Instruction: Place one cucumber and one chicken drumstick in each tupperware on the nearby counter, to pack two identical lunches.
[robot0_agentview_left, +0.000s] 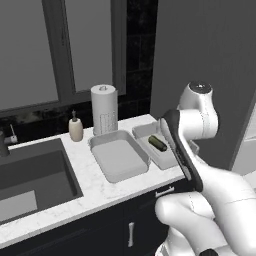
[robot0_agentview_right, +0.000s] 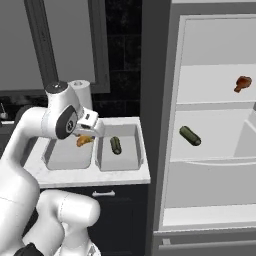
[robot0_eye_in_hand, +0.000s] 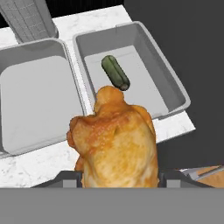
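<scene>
A: Start at the gripper (robot0_eye_in_hand: 119, 177). What's in it?

B: The jaws are partly closed on a golden chicken drumstick (robot0_eye_in_hand: 116, 142), which hangs between the two fingertips and hides most of them in the hand view. In the right base view the same drumstick (robot0_agentview_right: 84, 141) shows as an orange bit under the hand, above the gap between the two tubs.

A: And below?

B: Two grey tupperware tubs side by side on the white marble counter (robot0_agentview_left: 95, 187). The right tupperware (robot0_eye_in_hand: 173, 87) already has a cucumber (robot0_eye_in_hand: 115, 72) lying in it; the left tupperware (robot0_eye_in_hand: 26, 131) looks bare.

A: So which step is this?

B: I'd judge it's carrying a drumstick to a tub. The next move calls for centring over one tub, lowering, and opening the jaws; right now it hangs over the near rim between them, so it could land on the wall.

A: Anything left to fetch?

B: On the open fridge's shelves to the right, a second cucumber (robot0_agentview_right: 190, 135) and another drumstick (robot0_agentview_right: 242, 83).

A: Hard to make out?

B: The arm blocks part of the right tub in the left base view, and which tub is the target I can't tell.
</scene>
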